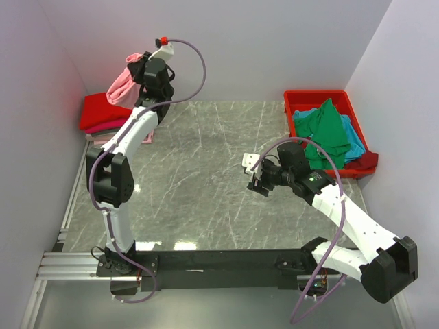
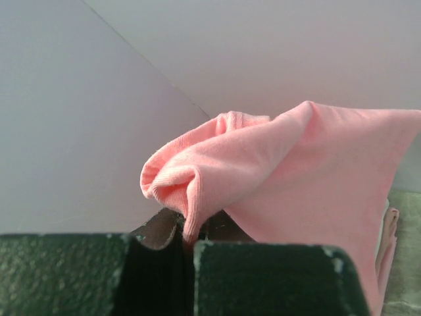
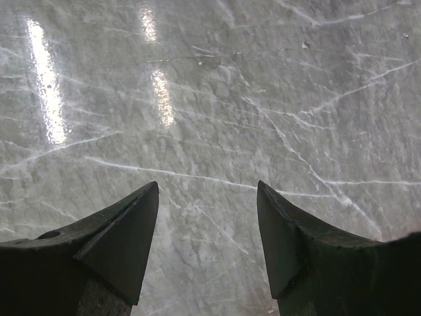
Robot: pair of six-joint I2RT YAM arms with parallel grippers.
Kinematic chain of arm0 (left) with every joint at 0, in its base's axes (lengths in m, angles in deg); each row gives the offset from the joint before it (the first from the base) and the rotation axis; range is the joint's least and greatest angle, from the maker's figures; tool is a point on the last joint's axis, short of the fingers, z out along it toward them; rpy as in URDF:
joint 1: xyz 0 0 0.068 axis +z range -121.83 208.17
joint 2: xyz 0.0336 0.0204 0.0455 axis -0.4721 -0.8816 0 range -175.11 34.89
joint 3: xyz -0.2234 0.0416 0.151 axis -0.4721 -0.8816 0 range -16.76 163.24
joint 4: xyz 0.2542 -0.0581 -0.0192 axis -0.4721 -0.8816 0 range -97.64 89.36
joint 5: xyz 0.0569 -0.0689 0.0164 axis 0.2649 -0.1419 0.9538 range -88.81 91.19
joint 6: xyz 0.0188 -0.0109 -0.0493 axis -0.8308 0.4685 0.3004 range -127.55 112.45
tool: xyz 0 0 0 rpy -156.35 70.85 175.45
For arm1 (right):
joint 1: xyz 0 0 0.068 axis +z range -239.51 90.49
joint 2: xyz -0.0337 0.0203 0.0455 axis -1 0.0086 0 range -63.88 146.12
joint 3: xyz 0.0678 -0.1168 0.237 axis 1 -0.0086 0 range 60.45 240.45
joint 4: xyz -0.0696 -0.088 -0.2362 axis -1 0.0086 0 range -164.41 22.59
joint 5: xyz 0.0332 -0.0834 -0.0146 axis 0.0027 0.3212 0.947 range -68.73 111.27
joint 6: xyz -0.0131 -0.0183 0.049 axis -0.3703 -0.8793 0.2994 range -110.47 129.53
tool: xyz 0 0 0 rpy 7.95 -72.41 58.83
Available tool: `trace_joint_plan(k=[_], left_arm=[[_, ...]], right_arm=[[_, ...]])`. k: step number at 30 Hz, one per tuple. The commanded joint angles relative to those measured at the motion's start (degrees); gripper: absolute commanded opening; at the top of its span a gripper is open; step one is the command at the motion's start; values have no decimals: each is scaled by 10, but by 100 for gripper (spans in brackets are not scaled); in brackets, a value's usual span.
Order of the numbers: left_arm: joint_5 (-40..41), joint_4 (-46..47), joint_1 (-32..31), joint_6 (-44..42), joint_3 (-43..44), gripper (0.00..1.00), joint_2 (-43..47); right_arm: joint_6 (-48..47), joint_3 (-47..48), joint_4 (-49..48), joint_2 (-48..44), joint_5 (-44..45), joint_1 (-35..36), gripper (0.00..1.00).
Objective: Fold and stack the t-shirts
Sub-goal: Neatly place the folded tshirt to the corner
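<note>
Your left claw [image 2: 187, 245] is clamped on the pink t-shirt [image 2: 309, 171], raised by the folded red stack [image 1: 103, 113] at far left. Your right claw [image 3: 207, 197] hangs spread apart over the marble surface [image 3: 217, 99]. The green t-shirt [image 1: 329, 130] and teal t-shirt [image 1: 354, 140] lie in the red bin [image 1: 319, 97].

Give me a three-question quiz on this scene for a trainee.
1. True or false: the right gripper is open and holds nothing.
2. The left gripper is shut on a shirt of which colour? A grey, B pink, C black.
3. Fill in: the green shirt lies in the red ____.

Key: 1 true; 2 B; 3 bin.
</note>
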Motion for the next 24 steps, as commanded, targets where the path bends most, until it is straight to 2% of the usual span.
trace_joint_plan(k=[1,14,18,24], left_arm=[[-1,26,8,-4,11,0,15],[-21,15,44,15,36,0,-30],[-28,40,57,5,43,0,-58],[-44,45,82,19,83,0,-96]], right_arm=[[8,-1,-13,-12,-11,-6,68],[6,-1,-11,-8,-13,-6,68],[6,0,-11,-4,-14,-6,68],[5,2,-8,3,-16,-6,68]])
